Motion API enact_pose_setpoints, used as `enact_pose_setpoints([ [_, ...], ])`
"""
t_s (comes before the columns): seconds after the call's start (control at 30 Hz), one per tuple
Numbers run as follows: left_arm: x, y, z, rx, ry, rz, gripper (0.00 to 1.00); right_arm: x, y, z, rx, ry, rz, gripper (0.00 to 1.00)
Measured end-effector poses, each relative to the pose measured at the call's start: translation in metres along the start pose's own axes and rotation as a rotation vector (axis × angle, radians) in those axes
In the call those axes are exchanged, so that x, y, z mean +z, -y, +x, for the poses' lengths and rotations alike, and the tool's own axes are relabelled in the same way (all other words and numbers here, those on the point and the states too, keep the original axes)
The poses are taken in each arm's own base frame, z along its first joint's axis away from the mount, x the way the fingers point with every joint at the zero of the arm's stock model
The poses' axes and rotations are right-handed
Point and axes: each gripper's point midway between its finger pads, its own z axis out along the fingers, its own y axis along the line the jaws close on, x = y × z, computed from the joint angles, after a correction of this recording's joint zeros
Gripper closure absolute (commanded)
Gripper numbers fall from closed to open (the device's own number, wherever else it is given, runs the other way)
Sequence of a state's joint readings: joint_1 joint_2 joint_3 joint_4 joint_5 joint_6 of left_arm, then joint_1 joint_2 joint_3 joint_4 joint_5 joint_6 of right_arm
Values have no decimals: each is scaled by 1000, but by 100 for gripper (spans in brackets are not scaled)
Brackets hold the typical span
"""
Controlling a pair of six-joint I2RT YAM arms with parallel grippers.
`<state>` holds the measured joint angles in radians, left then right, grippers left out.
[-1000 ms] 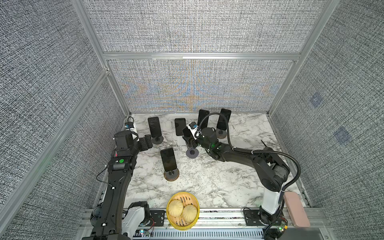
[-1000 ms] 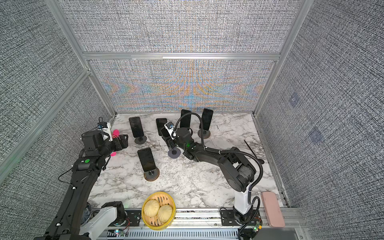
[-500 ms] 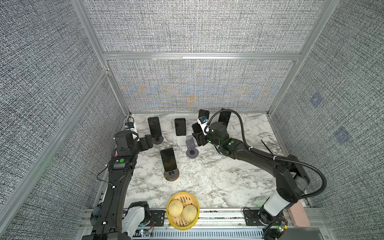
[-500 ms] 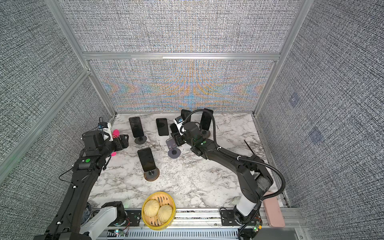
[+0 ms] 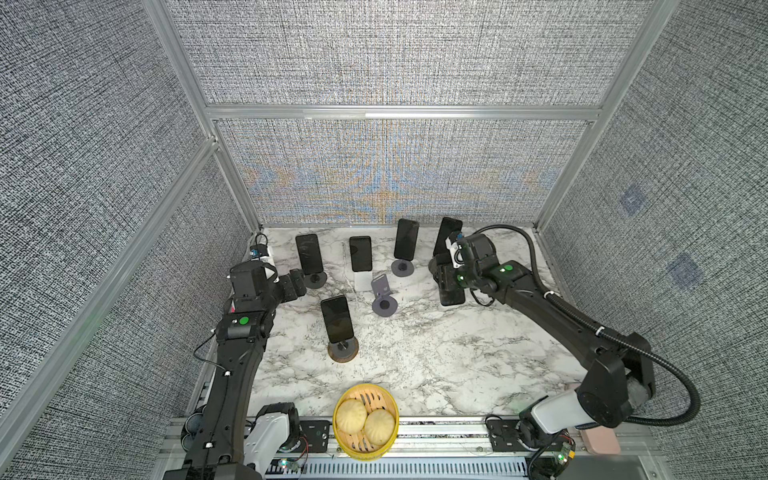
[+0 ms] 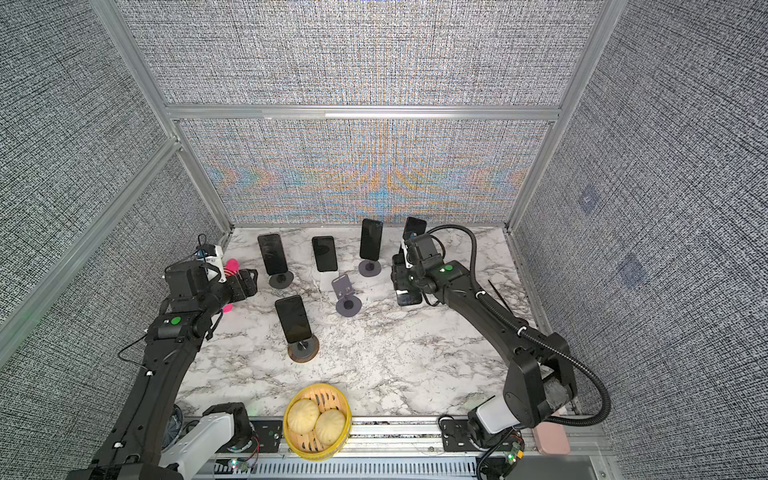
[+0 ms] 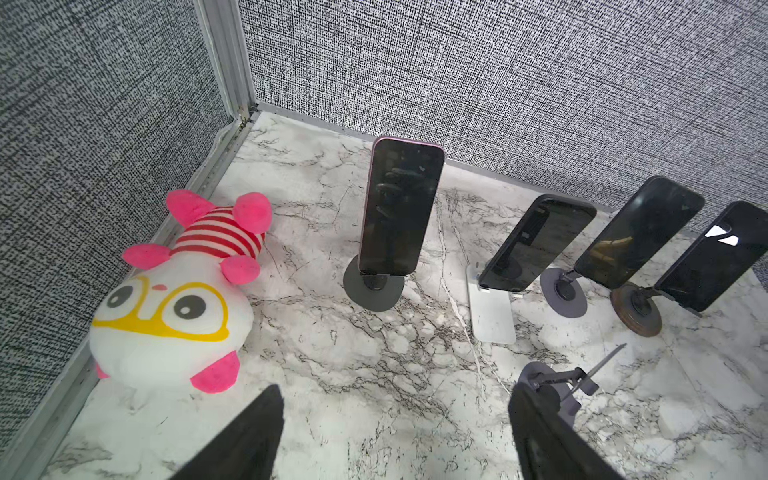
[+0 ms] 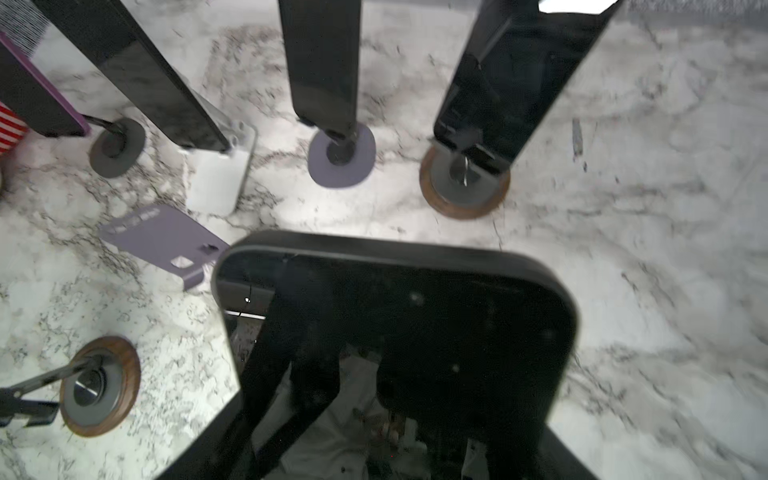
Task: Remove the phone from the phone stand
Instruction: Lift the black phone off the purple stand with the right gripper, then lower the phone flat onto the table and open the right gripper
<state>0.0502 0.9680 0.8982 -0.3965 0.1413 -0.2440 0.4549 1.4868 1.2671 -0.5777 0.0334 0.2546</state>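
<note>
As phone (image 8: 415, 282) swings right off purple stand (image 5: 385, 306) (now bare), right jaws clamp it; left jaws apart.

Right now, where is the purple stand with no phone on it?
In both top views the empty purple stand sits near the middle, just in front of the white stand, right of the phone on the wooden-based stand.

Bright, even overhead light washes the marble tabletop (image 5: 436, 357) pale in both top views, leaving only short, soft shadows, and the woven back wall (image 5: 386, 170) shimmers with coloured moiré bands. The left wrist view is sharp, with straight lines bowing toward its edges and a white reflection on the far phone (image 7: 715, 262); the right wrist view is smeared, the phone (image 8: 415, 332) nearest the lens dark and soft
</note>
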Motion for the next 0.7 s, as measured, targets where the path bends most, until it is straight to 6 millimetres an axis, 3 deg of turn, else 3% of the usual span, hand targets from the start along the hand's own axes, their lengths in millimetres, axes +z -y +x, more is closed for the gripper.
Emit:
enact_pose_setpoints([
  [0.13,0,0,0,0,0,0,14,-1,43,23,83,-102,71,60],
  [0.33,0,2,0,0,-2,10,14,14,77,51,151,-242,74,60],
  [0.5,0,2,1,0,-3,15,14,44,94,64,168,-356,60,60],
  [0.7,-1,3,0,0,-1,15,14,80,98,63,138,-425,40,60],
])
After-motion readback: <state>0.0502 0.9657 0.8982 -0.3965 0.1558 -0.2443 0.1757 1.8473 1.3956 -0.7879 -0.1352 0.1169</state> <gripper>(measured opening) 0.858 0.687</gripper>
